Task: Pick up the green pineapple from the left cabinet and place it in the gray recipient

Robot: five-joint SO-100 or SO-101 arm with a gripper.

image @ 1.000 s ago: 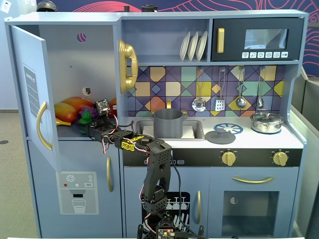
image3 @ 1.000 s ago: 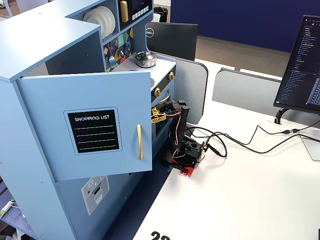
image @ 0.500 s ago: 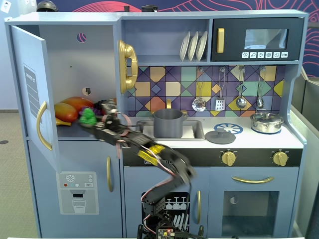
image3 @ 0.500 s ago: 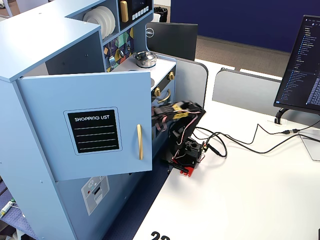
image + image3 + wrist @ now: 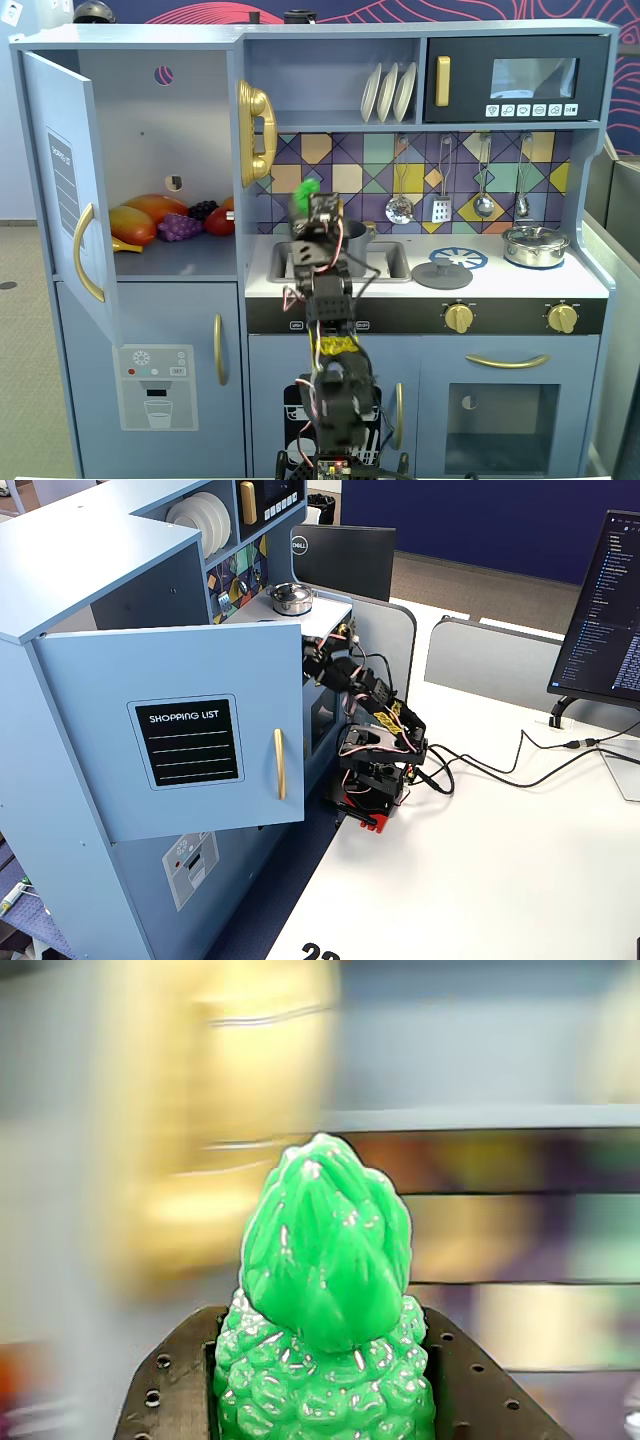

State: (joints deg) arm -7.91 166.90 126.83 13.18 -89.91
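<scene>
The green pineapple [image 5: 305,189] is clamped in my gripper [image 5: 310,203], held up in the air over the left end of the sink, to the right of the left cabinet [image 5: 150,130]. In the wrist view the pineapple [image 5: 325,1290] stands leafy top up between the two black fingers [image 5: 170,1390], and my gripper [image 5: 322,1345] is shut on its bumpy body. The cabinet's door [image 5: 60,170] hangs open. The gray recipient [image 5: 359,243] stands in the sink just behind and right of the gripper, partly hidden by it.
Orange, yellow, red and purple toy fruits [image 5: 165,220] lie on the cabinet shelf. A gold phone [image 5: 256,130] hangs on the wall left of the gripper. A gray lid [image 5: 441,272] and a shiny silver lidded pot [image 5: 535,243] sit on the counter to the right. The open door [image 5: 180,740] hides the cabinet in the side fixed view.
</scene>
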